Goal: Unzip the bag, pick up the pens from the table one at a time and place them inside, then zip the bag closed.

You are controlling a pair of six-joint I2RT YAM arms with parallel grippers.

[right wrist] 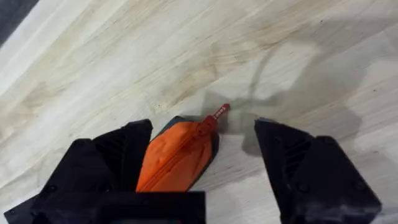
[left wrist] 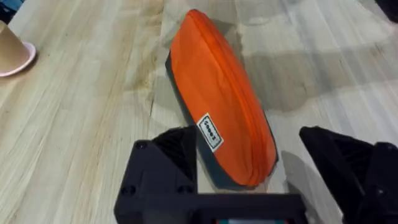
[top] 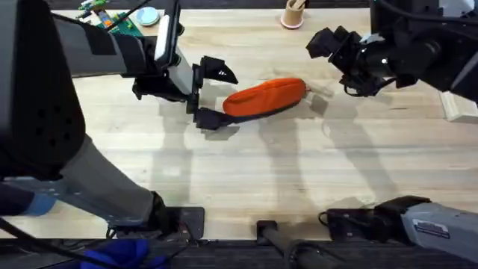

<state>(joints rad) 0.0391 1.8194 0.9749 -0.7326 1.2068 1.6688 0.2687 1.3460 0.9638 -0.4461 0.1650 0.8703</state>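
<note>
The bag (top: 265, 98) lies lengthwise between two released end effectors, left (top: 211, 96) and right (top: 334, 60).

Orange bag (top: 265, 98) lies on the table (top: 246, 161) — apparently zipped — between both pincers.

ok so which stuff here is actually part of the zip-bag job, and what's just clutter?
Job:
bag, zipped, lying on the table
left gripper, open at one end of it
right gripper, open at the zipper-pull end

Clutter:
tan cup
circuit board
round white dish
</note>
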